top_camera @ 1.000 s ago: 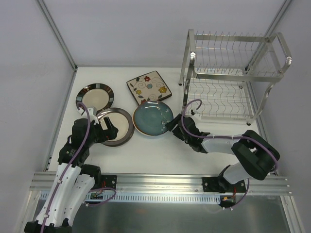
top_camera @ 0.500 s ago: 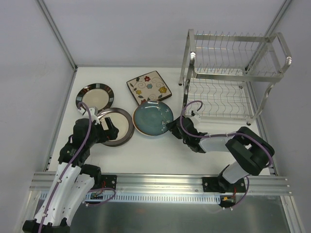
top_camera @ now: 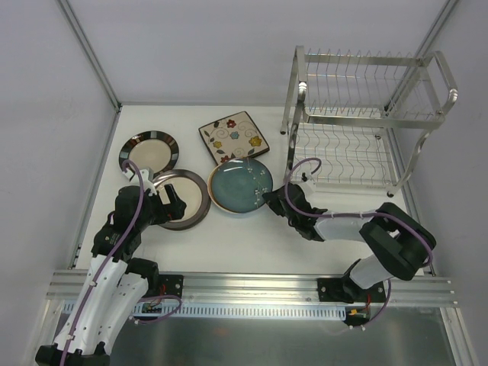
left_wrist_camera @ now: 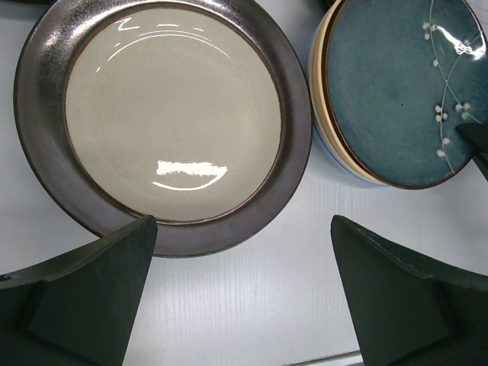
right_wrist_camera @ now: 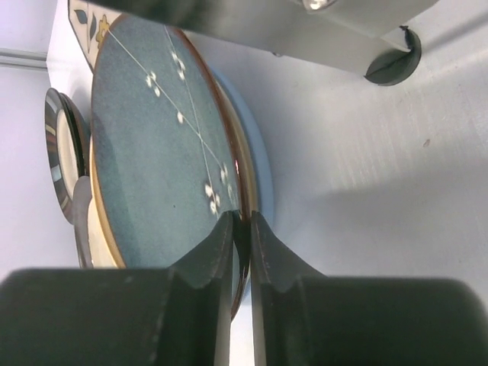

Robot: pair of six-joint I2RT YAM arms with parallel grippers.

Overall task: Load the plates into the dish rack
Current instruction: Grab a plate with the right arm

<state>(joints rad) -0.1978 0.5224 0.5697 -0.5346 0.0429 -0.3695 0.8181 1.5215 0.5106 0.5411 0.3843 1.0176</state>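
Firmly, the right gripper (right_wrist_camera: pixel 242 221) is pinching the near-right rim of the blue plate (right_wrist_camera: pixel 160 152).

Only the right wrist view shows the thin brown edge caught between its dark jaws; from above, the arm covers that spot. The plate is round and glossy, speckled blue, with a white blossom sprig running away from the pinch. It lies on top of other plates, just left of the shiny wire dish rack (top_camera: pixel 366 122), whose long side runs left to right. The left gripper (left_wrist_camera: pixel 240 225) hangs spread wide over the near rim of a glossy cream plate (left_wrist_camera: pixel 171 114) with a dark brown border, beside the blue one.
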